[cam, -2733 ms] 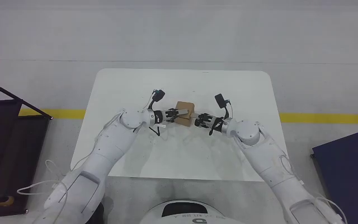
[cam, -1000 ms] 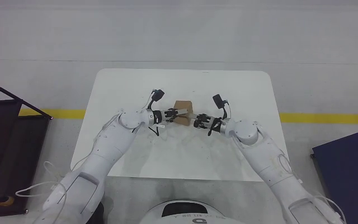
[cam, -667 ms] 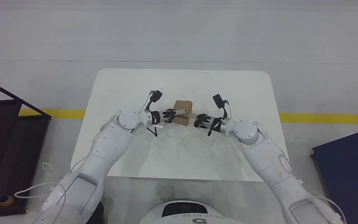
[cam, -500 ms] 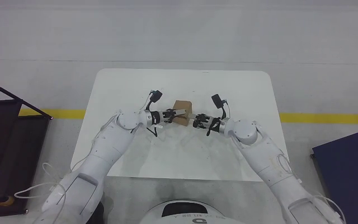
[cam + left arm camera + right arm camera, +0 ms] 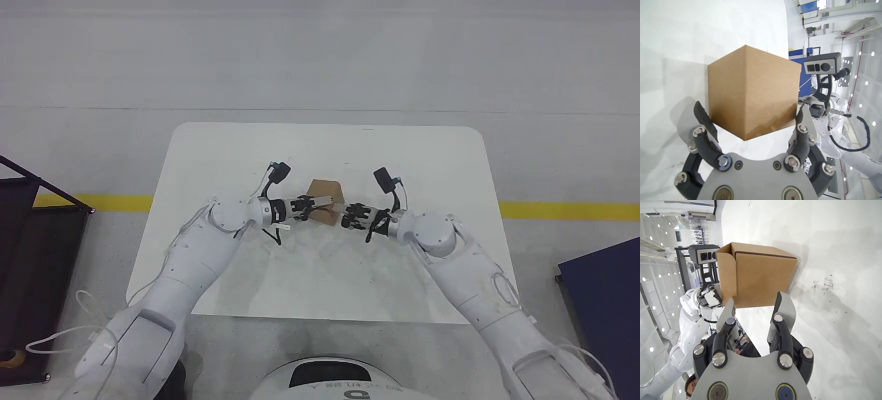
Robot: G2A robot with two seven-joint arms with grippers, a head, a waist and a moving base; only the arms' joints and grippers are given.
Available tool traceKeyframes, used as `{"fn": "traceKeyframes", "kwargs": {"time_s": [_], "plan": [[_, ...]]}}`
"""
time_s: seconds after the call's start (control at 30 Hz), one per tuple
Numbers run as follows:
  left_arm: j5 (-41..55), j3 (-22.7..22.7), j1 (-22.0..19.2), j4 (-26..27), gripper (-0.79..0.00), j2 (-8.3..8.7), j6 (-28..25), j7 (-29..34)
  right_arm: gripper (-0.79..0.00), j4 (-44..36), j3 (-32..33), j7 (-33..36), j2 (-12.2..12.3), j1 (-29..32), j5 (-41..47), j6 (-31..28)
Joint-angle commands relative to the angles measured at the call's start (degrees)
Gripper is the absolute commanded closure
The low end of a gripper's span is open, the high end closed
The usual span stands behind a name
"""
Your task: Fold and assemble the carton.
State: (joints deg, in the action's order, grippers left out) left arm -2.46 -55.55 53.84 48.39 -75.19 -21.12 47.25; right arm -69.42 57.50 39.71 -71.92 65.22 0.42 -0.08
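A small brown carton [image 5: 325,189] stands on the white table [image 5: 430,160] between both arms. In the left wrist view a closed corner of the carton [image 5: 751,91] faces the left gripper [image 5: 749,111], which is open with a finger on either side of that corner. My left gripper [image 5: 316,204] sits at the carton's left front. The right gripper [image 5: 348,215] is at its right front. In the right wrist view one side flap [image 5: 726,275] of the carton [image 5: 764,279] stands ajar; the right gripper [image 5: 755,304] is open, one fingertip at the flap's end.
Dark scuff marks [image 5: 821,283] speckle the table near the carton. The table has broad bare room in front of the carton. A dark frame [image 5: 40,200] stands off the table's left side and a blue object [image 5: 610,290] off its right.
The right gripper has crept left up to the carton, and the carton has shifted slightly left. The left arm has drawn back a little.
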Motion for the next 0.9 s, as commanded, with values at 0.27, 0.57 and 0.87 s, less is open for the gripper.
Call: {"fn": "traceKeyframes", "kwargs": {"time_s": [0.27,0.57,0.87], "plan": [[0.14,0.09,0.02,-0.13,-0.785,0.04,-0.28,0.14,-0.456,-0.3,0.1,-0.22,-0.03,-0.01,-0.11,-0.27],[2.23,-0.48,0.22,-0.63,-0.785,0.16,-1.45,1.16,-0.449,0.0,-0.06,-0.08,-0.11,-0.23,-0.21,-0.04],[2.48,-0.19,0.0,-0.7,-0.785,0.12,-1.65,1.67,-0.462,0.28,-0.14,-0.04,-0.19,-0.35,-0.17,-0.34]]}}
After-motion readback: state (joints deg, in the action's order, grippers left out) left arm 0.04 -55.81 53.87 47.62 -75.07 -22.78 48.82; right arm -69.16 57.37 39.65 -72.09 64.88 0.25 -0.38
